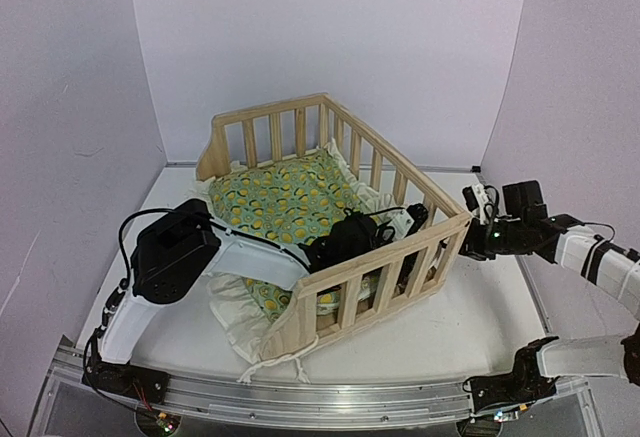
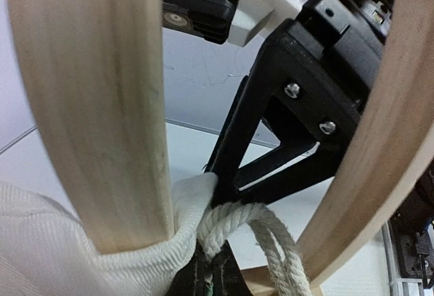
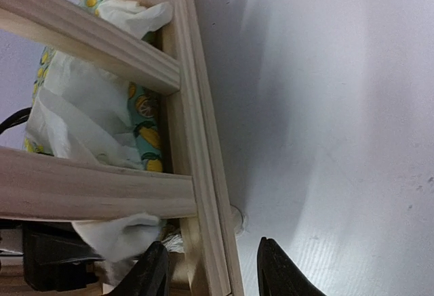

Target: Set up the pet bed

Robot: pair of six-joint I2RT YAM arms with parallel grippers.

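Left fingers together, apparently pinching rope tie inside pet bed frame, at its slats, probably to feed it out. Right fingers apart, straddling frame's rail from outside, probably to catch it. Cushion lies inside frame.

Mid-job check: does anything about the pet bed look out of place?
Yes. The cushion is not seated flat: its cream ruffle spills out of the frame at the low side onto the table, and a tie cord trails at the near corner.
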